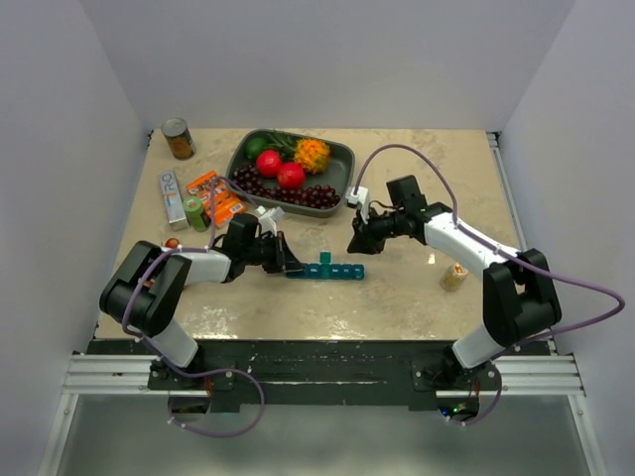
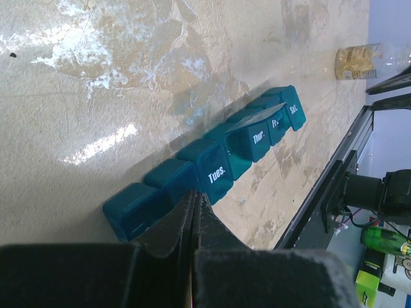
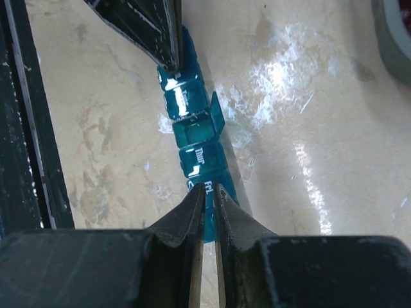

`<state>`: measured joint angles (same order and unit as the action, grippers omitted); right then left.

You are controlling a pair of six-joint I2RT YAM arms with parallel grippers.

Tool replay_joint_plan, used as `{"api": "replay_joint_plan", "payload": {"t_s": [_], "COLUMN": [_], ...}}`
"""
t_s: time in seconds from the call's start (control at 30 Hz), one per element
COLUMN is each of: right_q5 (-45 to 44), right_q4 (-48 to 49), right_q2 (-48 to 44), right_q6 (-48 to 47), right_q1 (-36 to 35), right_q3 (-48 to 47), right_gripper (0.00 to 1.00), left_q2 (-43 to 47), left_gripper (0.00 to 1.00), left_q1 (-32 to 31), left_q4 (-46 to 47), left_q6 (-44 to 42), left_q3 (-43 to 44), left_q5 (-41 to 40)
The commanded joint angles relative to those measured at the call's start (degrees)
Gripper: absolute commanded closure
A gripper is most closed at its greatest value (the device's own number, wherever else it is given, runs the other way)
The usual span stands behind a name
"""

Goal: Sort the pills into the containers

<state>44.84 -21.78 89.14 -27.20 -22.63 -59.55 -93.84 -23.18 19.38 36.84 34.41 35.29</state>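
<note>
White print on the organizer (image 2: pixel 212 170) lids. Legible from the left wrist: "Tues.", "Thur.", "Fr." partly cut off by a raised lid, and "Sat." Legible from the right wrist: only "Thur." and "Fri." Tops of the two nearest lids in the left wrist view not readable. Lettering on the box (image 1: pixel 172 196) at 10 o'clock too small to make out.

Organizer: a narrow, glossy teal strip of seven small square compartments in one row. Lying flat on the table (image 1: pixel 417 188) at 6 o'clock of its centre, long axis running 9 to 3. One lid (image 3: pixel 217 110), between "Tues." and "Thur.", standing up, with the compartment beneath it open and its contents not discernible. Other lids down.

Left gripper (image 2: pixel 194 197): clenched, fingers pressed together, grasping nothing. Tips down at the strip's 9 o'clock end beside "Tues.", apparently touching its edge.

Right gripper (image 3: pixel 209 190): closed to a thin slit, nothing visible between the fingers. Poised over the strip's 3 o'clock end, several centimetres above "Fri."; no contact.

Bottle (image 1: pixel 454 277) at 4 o'clock, well apart from the strip. Tray (image 1: pixel 342 164) of fruit at 12 o'clock. Can (image 1: pixel 179 139) at 11 o'clock, in the far corner.
</note>
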Motion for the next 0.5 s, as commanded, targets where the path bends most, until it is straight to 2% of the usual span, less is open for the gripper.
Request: {"api": "replay_joint_plan", "payload": {"t_s": [0.0, 0.33, 0.47], "right_q5": [-3.25, -10.9, -11.62], "right_q4": [-1.77, -8.01, -8.28], "right_q2": [2.6, 11.83, 12.28], "right_q6": [-1.89, -5.41, -5.41], "right_q1": [0.31, 0.22, 0.13], "right_q3": [0.75, -2.32, -3.03], "right_gripper": [0.86, 0.9, 0.9], "left_q2": [0.77, 0.33, -0.02], "left_gripper": [1.0, 1.0, 1.0], "left_q1": [-0.29, -0.38, -0.55], "left_q4": [-3.73, -3.82, -3.56], "left_q6": [-2.3, -2.3, -2.3], "left_q3": [0.65, 0.66, 0.74], "left_q5": [-3.3, -3.03, -2.86]}}
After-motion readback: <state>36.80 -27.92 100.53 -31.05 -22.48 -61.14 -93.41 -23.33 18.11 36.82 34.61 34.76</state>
